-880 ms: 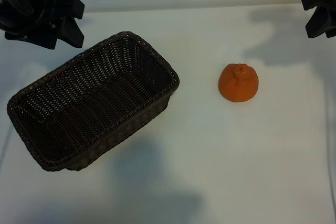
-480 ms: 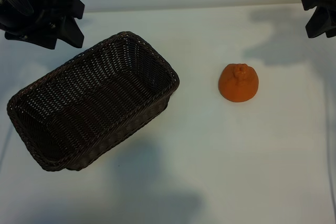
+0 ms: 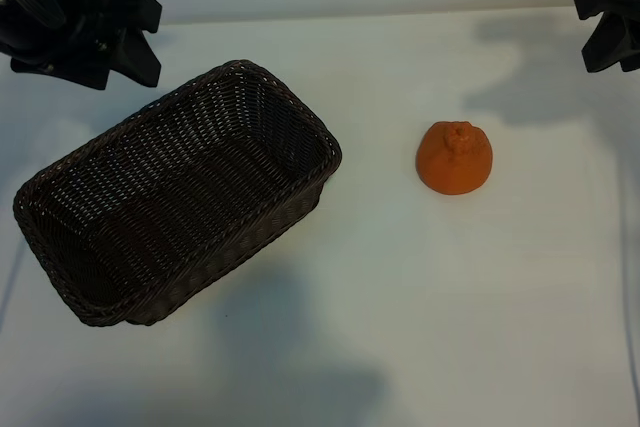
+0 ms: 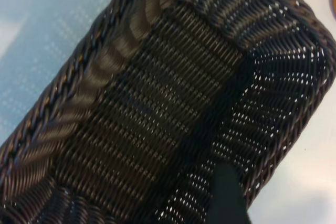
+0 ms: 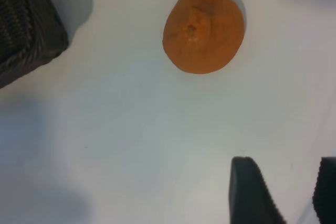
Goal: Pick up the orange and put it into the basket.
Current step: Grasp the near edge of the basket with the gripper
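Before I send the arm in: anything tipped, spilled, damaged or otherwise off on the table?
Nothing stands out. The basket sits upright and empty, just turned at an angle to the table edge. The orange rests whole on the table, stem bump up, well apart from the basket. No spills or damage show.

The left tool (image 3: 85, 32) is held raised at the far left corner with its jaws parted, while the right tool (image 5: 283, 192) is held at the far right corner, half open and empty.
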